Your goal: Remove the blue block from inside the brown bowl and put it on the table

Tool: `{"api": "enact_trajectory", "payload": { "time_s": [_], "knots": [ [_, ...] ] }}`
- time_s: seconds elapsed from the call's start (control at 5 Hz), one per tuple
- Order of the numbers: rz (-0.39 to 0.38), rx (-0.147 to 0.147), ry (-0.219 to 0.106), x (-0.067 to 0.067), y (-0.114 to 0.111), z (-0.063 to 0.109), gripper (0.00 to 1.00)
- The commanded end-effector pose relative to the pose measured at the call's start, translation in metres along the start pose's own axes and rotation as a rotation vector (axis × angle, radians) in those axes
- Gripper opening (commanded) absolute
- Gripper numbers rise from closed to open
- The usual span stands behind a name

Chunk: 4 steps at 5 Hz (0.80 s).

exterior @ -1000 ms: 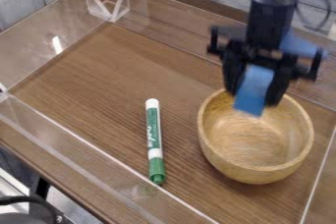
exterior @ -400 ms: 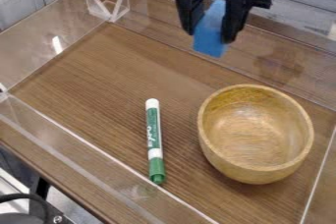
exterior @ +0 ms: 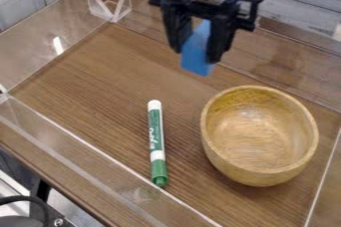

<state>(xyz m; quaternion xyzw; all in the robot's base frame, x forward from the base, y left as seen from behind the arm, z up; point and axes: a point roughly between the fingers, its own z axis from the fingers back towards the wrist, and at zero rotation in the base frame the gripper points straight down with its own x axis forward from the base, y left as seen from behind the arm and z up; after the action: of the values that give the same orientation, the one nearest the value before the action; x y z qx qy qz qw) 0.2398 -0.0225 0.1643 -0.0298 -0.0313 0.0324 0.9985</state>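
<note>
My gripper (exterior: 200, 44) hangs above the table (exterior: 94, 77), pointing straight down, shut on the blue block (exterior: 198, 52). The block juts out below the dark fingers, well clear of the wood. The brown bowl (exterior: 260, 134) stands at the right front, round and light wood, with nothing inside it. The block is up and to the left of the bowl's rim, over bare tabletop behind the pen.
A green-and-white marker pen (exterior: 156, 142) lies on the table left of the bowl. Low clear acrylic walls (exterior: 54, 42) run around the table's edges, with a folded clear piece (exterior: 110, 4) at the back left.
The gripper lifted the blue block out of the bowl and carried it up and to the left. The bowl is now empty. The pen has not moved.
</note>
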Motion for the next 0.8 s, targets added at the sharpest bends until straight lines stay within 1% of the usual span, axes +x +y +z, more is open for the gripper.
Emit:
{"api": "enact_trajectory", "payload": {
  "time_s": [0.0,0.4,0.6],
  "knots": [
    [-0.02,0.001,-0.055,0.0,0.013,0.002,0.0],
    [-0.017,0.02,-0.055,0.003,0.033,-0.015,0.0],
    [-0.014,0.024,-0.059,0.005,0.04,-0.026,0.0]
  ]
}}
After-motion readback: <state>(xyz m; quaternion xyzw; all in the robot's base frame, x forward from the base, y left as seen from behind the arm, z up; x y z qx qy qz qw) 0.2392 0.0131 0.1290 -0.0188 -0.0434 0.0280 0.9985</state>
